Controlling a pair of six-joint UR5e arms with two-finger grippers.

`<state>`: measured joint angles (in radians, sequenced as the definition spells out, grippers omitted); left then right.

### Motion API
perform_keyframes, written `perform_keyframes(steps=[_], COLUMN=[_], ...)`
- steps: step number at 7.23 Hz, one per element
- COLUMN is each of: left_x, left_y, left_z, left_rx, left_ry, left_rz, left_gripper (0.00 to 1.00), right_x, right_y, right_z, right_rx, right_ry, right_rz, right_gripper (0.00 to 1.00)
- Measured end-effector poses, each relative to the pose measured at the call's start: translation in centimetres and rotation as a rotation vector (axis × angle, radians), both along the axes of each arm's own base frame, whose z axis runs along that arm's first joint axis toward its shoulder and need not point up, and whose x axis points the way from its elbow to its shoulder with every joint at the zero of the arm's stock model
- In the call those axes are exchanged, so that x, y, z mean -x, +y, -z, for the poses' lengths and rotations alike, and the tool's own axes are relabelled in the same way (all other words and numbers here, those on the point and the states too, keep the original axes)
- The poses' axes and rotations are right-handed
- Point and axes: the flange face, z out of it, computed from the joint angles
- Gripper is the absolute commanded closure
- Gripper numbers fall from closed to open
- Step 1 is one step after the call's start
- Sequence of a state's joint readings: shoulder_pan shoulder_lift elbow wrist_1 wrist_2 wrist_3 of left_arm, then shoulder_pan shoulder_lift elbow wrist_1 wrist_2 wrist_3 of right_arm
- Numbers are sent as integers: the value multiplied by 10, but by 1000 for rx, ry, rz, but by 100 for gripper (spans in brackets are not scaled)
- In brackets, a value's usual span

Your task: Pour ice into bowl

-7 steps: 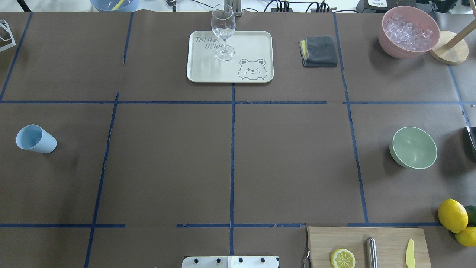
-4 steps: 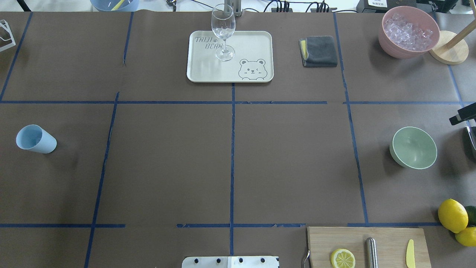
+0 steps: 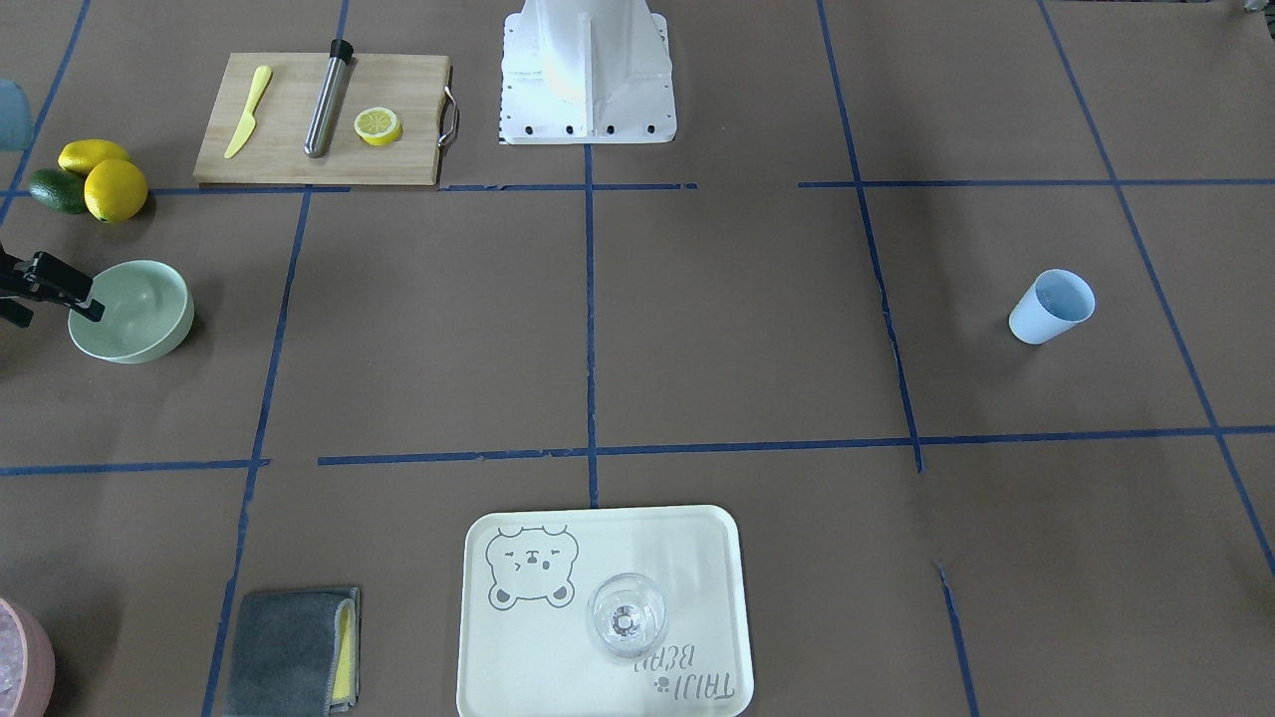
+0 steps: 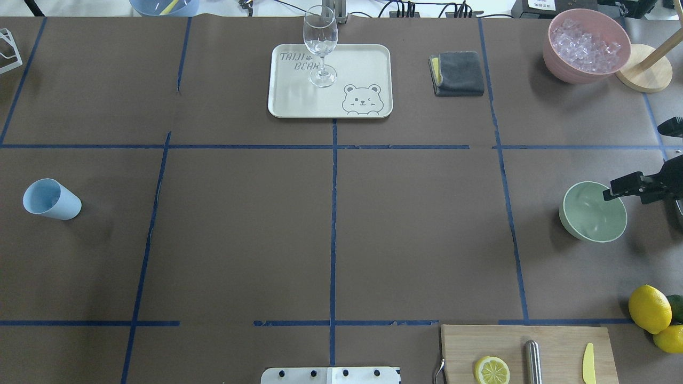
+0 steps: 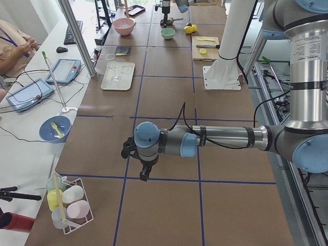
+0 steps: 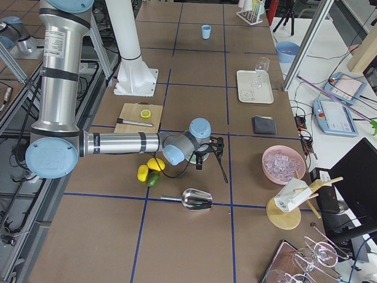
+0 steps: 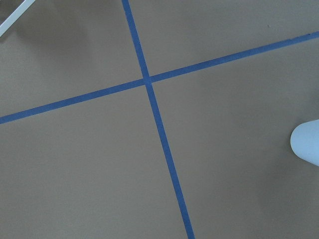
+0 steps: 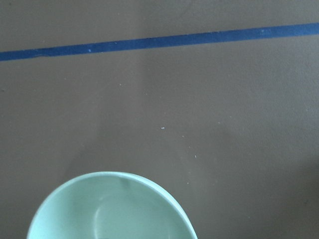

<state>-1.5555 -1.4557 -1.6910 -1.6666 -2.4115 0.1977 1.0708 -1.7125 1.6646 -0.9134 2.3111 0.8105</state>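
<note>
has brought the right gripper (image 4: 646,178) in from the overhead view's right edge, from barely showing to hanging above the right rim of the bowl (image 4: 587,221). has left all else on the tabletop (image 4: 331,224) where it lay.

carries nothing: jaws apart, empty. shows, from the right wrist, only the bowl's bare inside and brown paper beyond.

keeps the ice (image 4: 584,45) heaped in the pink container (image 4: 560,66) at the far right corner, well apart from the bowl. none in the bowl yet.

holds the left gripper (image 5: 136,164) outside the overhead view, over bare paper near the blue cup (image 4: 50,199); its jaws are spread.

reads as the very opening of the task: an approach, with nothing fetched and nothing poured.

next, probably calls for closing the right gripper on the bowl's rim and moving the bowl, then for something to carry the ice: either the metal scoop (image 6: 197,200) lying near the bowl, or the pink container itself. if the scoop, needs a firm hold on the handle, then a dip into the heap. if the container, needs a secure grip on the rim, a level carry, and a slow tilt over the bowl's middle so the cubes do not skip out.
</note>
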Motion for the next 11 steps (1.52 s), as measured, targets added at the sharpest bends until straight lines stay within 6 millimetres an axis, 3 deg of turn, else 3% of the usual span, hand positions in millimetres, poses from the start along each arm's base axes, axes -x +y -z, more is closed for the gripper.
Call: perform_keyframes(steps=[1, 2, 3, 6, 8, 11], left_x=[0, 0, 0, 1, 1, 1], left_y=[0, 0, 0, 0, 0, -1], left_z=[1, 1, 3, 4, 4, 17], left_rx=[-1, -3, -6, -8, -9, -34], left_ry=[1, 1, 1, 2, 2, 2], left_rz=[0, 0, 0, 1, 1, 2], left_gripper=[0, 0, 0, 0, 0, 0], right_x=[6, 12, 17, 22, 24, 28], right_y=[5, 8, 11, 14, 11, 12], right_z=[-4, -7, -12, -21, -11, 56], right_rx=[8, 19, 29, 39, 20, 5], right_ry=[9, 15, 20, 37, 28, -76], right_rz=[5, 15, 23, 29, 29, 13], right_gripper=[21, 54, 99, 100, 100, 100])
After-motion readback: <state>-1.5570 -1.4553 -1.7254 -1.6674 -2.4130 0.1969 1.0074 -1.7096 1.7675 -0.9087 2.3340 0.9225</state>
